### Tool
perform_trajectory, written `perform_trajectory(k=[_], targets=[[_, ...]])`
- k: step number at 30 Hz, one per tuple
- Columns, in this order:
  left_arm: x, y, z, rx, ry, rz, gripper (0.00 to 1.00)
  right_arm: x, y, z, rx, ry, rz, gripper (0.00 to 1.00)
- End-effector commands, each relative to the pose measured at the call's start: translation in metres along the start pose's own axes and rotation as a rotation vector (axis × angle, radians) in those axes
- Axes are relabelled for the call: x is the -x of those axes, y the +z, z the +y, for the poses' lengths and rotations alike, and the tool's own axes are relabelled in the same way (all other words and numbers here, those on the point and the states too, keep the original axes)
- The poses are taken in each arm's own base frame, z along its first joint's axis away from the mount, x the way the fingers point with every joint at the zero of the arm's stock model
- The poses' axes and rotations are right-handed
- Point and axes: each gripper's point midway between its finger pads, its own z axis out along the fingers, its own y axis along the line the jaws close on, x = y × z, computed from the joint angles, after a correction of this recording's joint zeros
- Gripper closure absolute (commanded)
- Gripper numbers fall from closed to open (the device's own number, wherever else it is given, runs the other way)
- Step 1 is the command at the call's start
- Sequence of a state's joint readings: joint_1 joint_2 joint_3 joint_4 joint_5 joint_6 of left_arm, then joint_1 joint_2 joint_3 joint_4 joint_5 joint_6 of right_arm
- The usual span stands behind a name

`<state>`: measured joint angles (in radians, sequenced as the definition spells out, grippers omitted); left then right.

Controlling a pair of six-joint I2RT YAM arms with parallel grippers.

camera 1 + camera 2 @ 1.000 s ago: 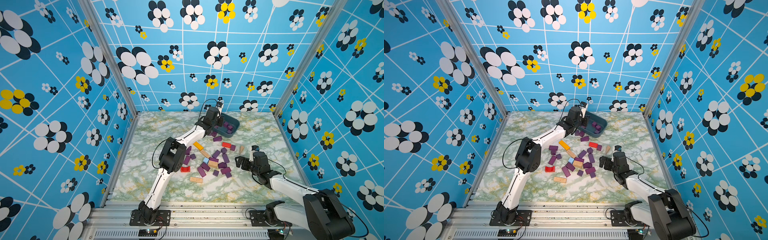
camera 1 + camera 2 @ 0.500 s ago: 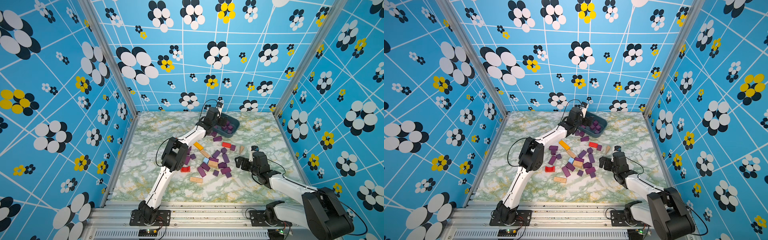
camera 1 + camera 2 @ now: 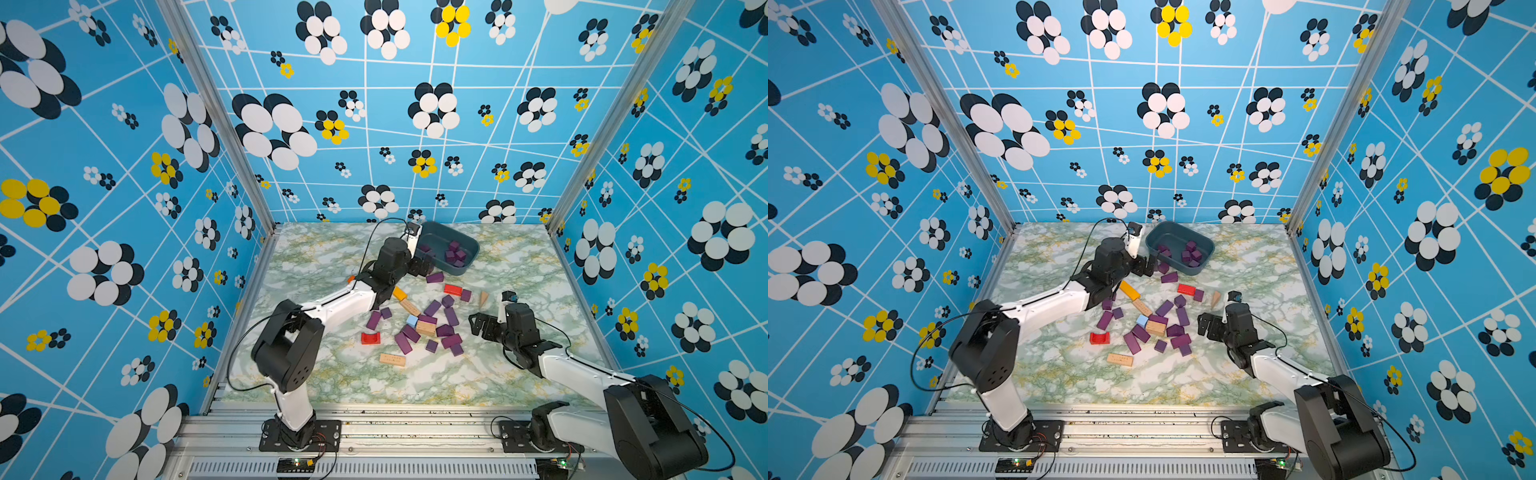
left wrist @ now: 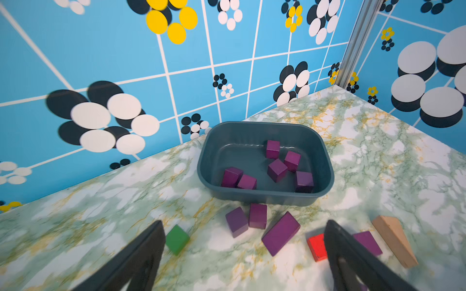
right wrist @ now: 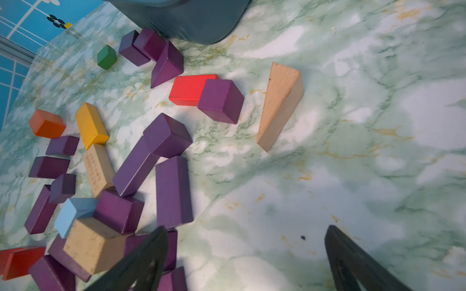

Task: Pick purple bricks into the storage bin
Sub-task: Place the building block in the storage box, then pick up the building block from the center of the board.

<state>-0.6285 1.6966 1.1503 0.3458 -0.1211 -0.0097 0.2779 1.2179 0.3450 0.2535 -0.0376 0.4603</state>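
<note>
Left hand [image 4: 244, 225] spread wide and empty, facing the bin [image 4: 264, 195], which holds six visible purple bricks [image 4: 277, 170]. Right hand [image 5: 245, 229] equally wide and empty, beside the loose pile on the worktop [image 5: 353, 126]. Bricks look light, rigid and matte: grip across flat opposite sides. Several lie partly hidden under a tan block [image 5: 88, 247].

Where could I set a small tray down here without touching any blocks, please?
Bare table lies along the near edge, in front of the tan bar, and in both far corners flanking the storage bin. The purple bricks crowd the middle.
</note>
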Motion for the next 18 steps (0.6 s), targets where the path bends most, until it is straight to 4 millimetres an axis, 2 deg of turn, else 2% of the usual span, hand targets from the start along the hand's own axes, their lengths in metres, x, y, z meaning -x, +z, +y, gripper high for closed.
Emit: perform_trajectory(k=[1, 8, 11, 14, 18], targets=[[-0.022, -0.037, 0.013, 0.058, 0.019, 0.041, 0.01, 0.014, 0.000, 0.010, 0.039, -0.004, -0.030, 0.01], [-0.059, -0.109, 0.021, 0.051, 0.000, 0.091, 0.01, 0.011, 0.003, 0.019, 0.089, 0.021, 0.001, 0.01], [-0.077, -0.127, 0.019, 0.023, -0.012, 0.101, 0.01, 0.011, 0.010, 0.027, 0.133, 0.035, 0.004, 0.02], [-0.093, -0.137, 0.011, -0.033, 0.003, 0.091, 0.01, 0.010, 0.017, 0.038, 0.179, 0.028, 0.046, 0.11], [-0.105, -0.145, 0.009, -0.048, 0.003, 0.070, 0.01, 0.012, 0.025, 0.042, 0.186, 0.014, 0.063, 0.16]])
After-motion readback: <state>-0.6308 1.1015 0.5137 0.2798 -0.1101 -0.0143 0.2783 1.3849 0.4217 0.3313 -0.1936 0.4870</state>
